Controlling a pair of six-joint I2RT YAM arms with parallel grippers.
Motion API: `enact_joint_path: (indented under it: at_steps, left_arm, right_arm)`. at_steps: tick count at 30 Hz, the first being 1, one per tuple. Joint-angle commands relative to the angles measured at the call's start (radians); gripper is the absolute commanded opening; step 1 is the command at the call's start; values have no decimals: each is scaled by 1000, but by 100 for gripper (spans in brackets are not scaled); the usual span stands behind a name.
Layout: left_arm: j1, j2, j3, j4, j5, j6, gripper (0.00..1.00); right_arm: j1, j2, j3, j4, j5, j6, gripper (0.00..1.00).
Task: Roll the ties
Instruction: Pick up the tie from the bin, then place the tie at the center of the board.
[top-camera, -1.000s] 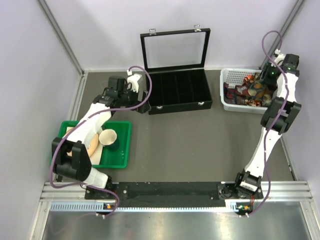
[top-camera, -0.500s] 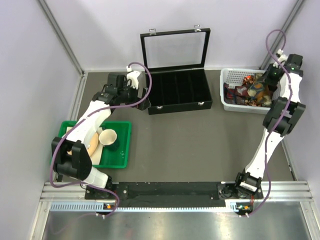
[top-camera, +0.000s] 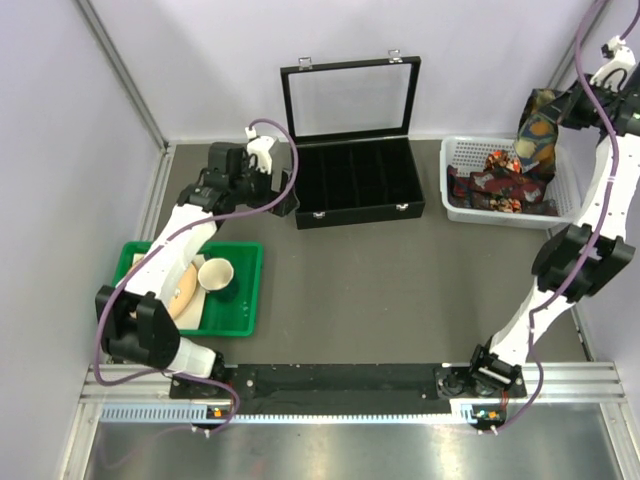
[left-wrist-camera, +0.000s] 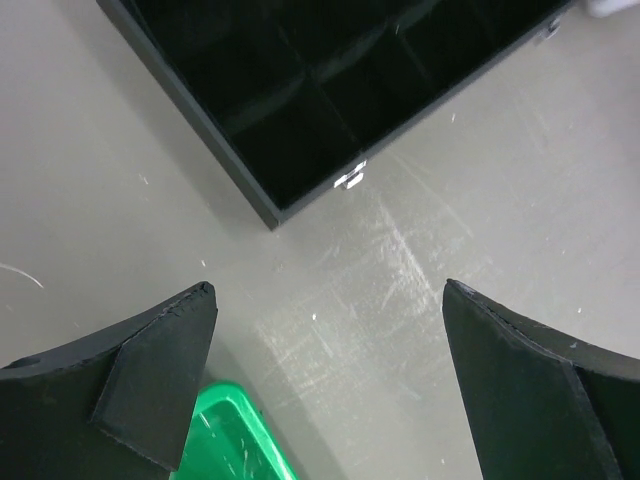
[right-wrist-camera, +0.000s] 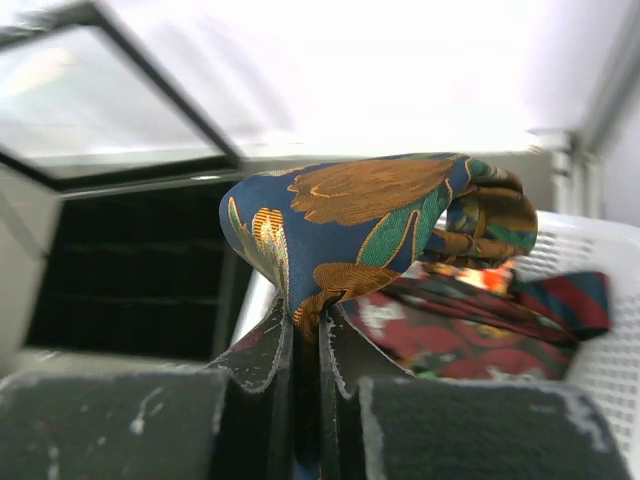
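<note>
Blue tie (right-wrist-camera: 370, 215) with orange flowers and green leaves, bunched into a rounded fold at the centre of the right wrist view. Pinched at its lower edge between the two fingers of the right gripper (right-wrist-camera: 305, 340), jaws closed on the cloth with only a thin slit left between them. Rest of the fold bulging above the fingertips, one end trailing off to the right toward the heap behind.

In the overhead view, same tie hanging at the upper right of the frame, draped down over the far right part of the white basket (top-camera: 470, 150). Whether its lower end touches the pile: cannot tell. Other ties (top-camera: 485, 185), red, brown and dark green, lying tangled inside the basket, not rolled.

Left of the basket, just beside it, black case (top-camera: 355, 180) with its glass lid (top-camera: 350, 100) standing open at the upper centre, dark compartments showing nothing inside.

Further left, left gripper (left-wrist-camera: 327, 290) spread wide with nothing between the fingers, hovering over bare grey table (top-camera: 400, 280) near the case's front left corner. Corner of the green tray (left-wrist-camera: 235, 440) at the bottom edge of the left wrist view, between the two fingers. In the overhead view, tray at the lower left, carrying a pale cup (top-camera: 217, 275) standing upright.
</note>
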Motion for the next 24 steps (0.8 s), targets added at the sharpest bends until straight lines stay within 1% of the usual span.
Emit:
enact_joint_path:
  at_steps: [1, 2, 3, 4, 6, 7, 8, 9, 10, 11, 12, 13, 14, 15, 16, 17, 18, 19, 20, 21, 22, 23, 24]
  left_arm:
    - [5, -106, -42, 109, 6, -2, 99]
    - [5, -117, -50, 131, 15, 29, 99]
    - [5, -123, -53, 129, 66, 53, 99]
    - [5, -129, -48, 122, 100, 114, 99]
    - [3, -137, -48, 99, 211, 165, 99]
    - [3, -142, -59, 100, 242, 188, 99]
    - [2, -146, -67, 100, 265, 195, 99]
    - [-3, -149, -77, 117, 282, 199, 99]
    - [-11, -154, -99, 125, 301, 204, 99]
    - [-27, -154, -108, 131, 307, 213, 99]
    - [-40, -155, -117, 134, 313, 227, 99]
    - [-52, -157, -134, 132, 310, 260, 99]
    - [-80, -159, -142, 131, 306, 274, 99]
    - [-92, -160, -146, 123, 302, 290, 99]
    - [-103, -163, -155, 103, 302, 323, 99]
    - [-121, -166, -162, 94, 299, 339, 99]
    - [-126, -168, -166, 83, 296, 359, 99]
    - [-129, -172, -178, 70, 301, 365, 99]
    - [-130, -175, -186, 65, 301, 371, 99]
    - [-132, -178, -194, 59, 301, 376, 99]
    - [-132, -188, -206, 54, 304, 380, 99]
    - [-132, -192, -214, 40, 304, 382, 99]
    - [-133, -204, -221, 36, 302, 386, 99]
  right_arm:
    - [-3, -144, -5, -17, -164, 68, 0]
    - [-3, -165, -17, -6, -231, 103, 0]
    - [-1, -188, -36, 2, -270, 124, 0]
    - [0, -210, -89, 12, -302, 142, 0]
    - [16, -299, -173, 53, -397, 203, 0]
    - [23, -339, -274, 66, -417, 219, 0]
    - [49, -412, -340, 87, -464, 255, 0]
    - [63, -463, -411, 141, -485, 274, 0]
    - [85, -506, -562, 167, -495, 291, 0]
    - [123, -549, -644, 208, -523, 335, 0]
    - [146, -648, -725, 244, -528, 360, 0]
    - [166, -688, -884, 326, -526, 393, 0]
    - [184, -739, -963, 375, -535, 477, 0]
    - [224, -806, -1034, 406, -535, 509, 0]
    - [246, -842, -1159, 457, -537, 538, 0]
    - [272, -871, -1221, 480, -546, 612, 0]
    - [331, -931, -1346, 508, -548, 656, 0]
    - [373, -962, -1410, 579, -539, 705, 0]
    - [405, -1000, -1483, 671, -526, 852, 0]
    - [449, -1056, -1622, 752, -511, 948, 0]
    - [467, -1151, -1674, 800, -449, 1023, 0]
    - [471, -1196, -1715, 810, -418, 1152, 0]
    - [520, -1230, -1795, 845, -395, 1227, 0]
